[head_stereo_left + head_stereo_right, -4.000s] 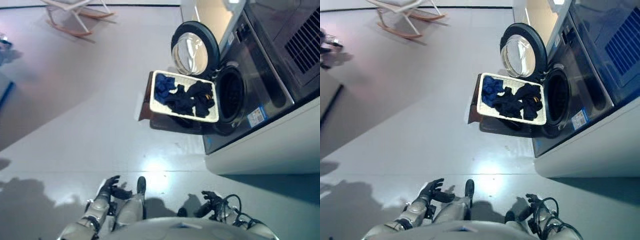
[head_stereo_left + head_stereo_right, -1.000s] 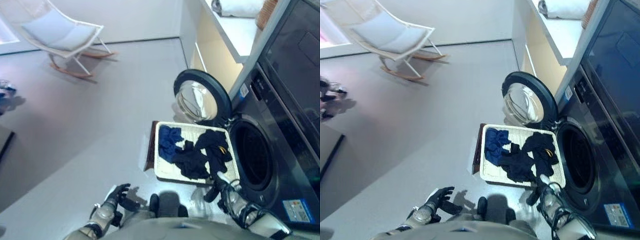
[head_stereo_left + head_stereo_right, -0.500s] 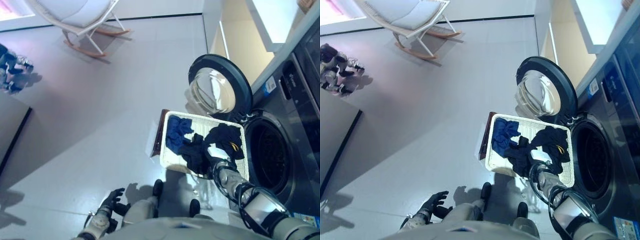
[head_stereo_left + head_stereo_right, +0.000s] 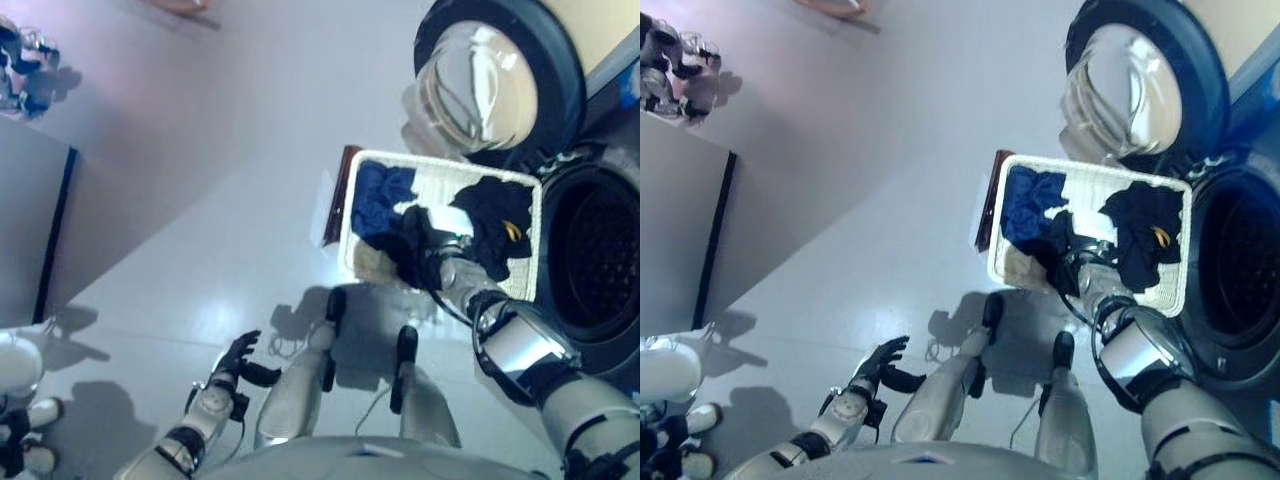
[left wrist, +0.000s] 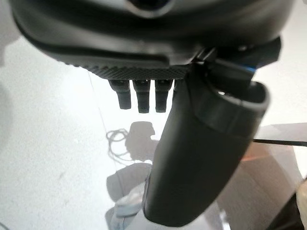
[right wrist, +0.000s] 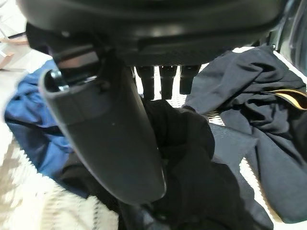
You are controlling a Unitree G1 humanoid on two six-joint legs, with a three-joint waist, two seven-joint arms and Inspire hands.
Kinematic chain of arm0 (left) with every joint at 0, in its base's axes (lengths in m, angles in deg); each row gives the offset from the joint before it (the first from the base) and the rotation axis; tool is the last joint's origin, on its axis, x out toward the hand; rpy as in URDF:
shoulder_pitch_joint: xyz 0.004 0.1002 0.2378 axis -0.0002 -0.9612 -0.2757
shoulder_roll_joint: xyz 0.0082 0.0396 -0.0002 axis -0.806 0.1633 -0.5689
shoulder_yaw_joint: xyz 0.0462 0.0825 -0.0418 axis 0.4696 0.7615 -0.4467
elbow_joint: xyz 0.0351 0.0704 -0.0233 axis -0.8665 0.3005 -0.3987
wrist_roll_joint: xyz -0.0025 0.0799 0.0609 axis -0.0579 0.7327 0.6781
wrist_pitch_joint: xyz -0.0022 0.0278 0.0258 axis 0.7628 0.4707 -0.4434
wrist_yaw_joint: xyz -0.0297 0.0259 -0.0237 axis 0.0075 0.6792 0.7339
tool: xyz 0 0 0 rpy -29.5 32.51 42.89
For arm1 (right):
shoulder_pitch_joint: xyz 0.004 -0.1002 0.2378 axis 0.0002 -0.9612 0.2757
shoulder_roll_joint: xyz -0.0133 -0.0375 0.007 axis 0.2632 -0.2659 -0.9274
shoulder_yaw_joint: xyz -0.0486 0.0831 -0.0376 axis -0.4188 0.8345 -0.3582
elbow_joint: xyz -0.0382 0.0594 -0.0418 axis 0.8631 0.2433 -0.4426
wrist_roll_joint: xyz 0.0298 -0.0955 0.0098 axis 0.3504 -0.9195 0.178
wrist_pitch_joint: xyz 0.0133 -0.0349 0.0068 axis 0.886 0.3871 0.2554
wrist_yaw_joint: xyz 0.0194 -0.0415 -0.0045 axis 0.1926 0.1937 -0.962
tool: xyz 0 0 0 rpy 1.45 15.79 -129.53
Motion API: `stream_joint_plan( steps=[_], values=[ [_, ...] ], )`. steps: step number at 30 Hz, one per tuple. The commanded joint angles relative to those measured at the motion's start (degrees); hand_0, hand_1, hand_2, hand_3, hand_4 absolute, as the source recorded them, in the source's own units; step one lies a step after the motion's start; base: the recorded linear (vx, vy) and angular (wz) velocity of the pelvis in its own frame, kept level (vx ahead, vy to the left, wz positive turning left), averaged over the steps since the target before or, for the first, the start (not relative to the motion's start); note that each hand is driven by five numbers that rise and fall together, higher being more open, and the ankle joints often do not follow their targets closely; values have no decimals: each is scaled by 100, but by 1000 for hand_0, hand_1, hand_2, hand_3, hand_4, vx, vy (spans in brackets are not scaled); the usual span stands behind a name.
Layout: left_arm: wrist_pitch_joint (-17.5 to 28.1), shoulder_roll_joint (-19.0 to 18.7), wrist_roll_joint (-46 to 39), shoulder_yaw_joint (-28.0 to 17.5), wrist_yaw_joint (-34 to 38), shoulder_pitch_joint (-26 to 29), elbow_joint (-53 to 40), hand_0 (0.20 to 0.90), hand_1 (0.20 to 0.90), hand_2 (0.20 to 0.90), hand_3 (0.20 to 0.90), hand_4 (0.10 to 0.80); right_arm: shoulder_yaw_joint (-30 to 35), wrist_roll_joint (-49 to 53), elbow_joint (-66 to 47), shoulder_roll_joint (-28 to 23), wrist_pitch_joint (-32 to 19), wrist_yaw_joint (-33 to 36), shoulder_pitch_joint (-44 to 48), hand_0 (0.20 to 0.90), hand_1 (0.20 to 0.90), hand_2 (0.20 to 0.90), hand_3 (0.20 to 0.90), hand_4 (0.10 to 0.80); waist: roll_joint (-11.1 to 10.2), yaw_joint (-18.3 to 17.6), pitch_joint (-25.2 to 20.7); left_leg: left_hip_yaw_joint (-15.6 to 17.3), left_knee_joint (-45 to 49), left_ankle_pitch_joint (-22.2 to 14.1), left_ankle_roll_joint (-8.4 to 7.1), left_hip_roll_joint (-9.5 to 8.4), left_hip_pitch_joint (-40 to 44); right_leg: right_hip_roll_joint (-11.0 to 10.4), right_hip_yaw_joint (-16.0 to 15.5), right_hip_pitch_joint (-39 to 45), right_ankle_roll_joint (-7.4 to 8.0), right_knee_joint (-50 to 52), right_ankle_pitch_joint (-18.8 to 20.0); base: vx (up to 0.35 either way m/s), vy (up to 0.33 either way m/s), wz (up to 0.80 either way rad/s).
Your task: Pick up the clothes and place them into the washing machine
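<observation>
A white woven basket (image 4: 446,164) stands before the washing machine's open drum (image 4: 598,262). It holds a blue garment (image 4: 384,188), a dark garment (image 6: 192,143) in the middle and a black garment with a yellow mark (image 4: 497,222). My right hand (image 4: 432,246) reaches into the basket just over the dark middle garment; in the right wrist view its thumb (image 6: 105,139) and fingers stand open with no cloth held between them. My left hand (image 4: 236,362) hangs low over the floor at the lower left, open and holding nothing.
The round glass door (image 4: 496,82) is swung open beyond the basket. A brown stand (image 4: 335,196) shows under the basket's left edge. A grey block with a dark edge (image 4: 40,220) lies to the far left, with white objects (image 4: 15,368) near it.
The camera has tipped down and closer. My right hand has reached further into the basket, onto the dark middle garment. The left hand stays low by the floor.
</observation>
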Motion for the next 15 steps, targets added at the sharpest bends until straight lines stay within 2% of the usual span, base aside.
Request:
stream_joint_plan(
  steps=[1,5,8,15],
  values=[
    [138,-120,-311,123,315,267,-355,900,900,900,900,800,-309,116,344,-514,128,504,981,900,900,900,900,800,57,108,263,424,593,-441,16,-343,-448,-326,494,-616,133,83,753,-104,8,-8],
    [98,-175,-305,168,390,430,-653,900,900,900,900,800,-274,228,607,-664,168,569,1228,900,900,900,900,800,129,189,436,396,984,-503,25,-393,-865,-300,510,-1016,64,510,544,-83,-29,7],
    [78,-184,-329,227,440,660,-871,900,900,900,900,800,-284,323,758,-931,161,552,1498,900,900,900,900,800,306,245,605,312,1206,-460,16,-512,-1334,-315,542,-1532,-1,957,448,-87,-8,23],
    [67,-161,-328,287,447,625,-1134,900,900,900,900,800,-372,311,816,-1147,149,459,1770,900,900,900,900,800,442,323,652,340,1352,-459,13,-562,-1728,-272,738,-2053,-44,1262,352,-10,18,6]
  ],
)
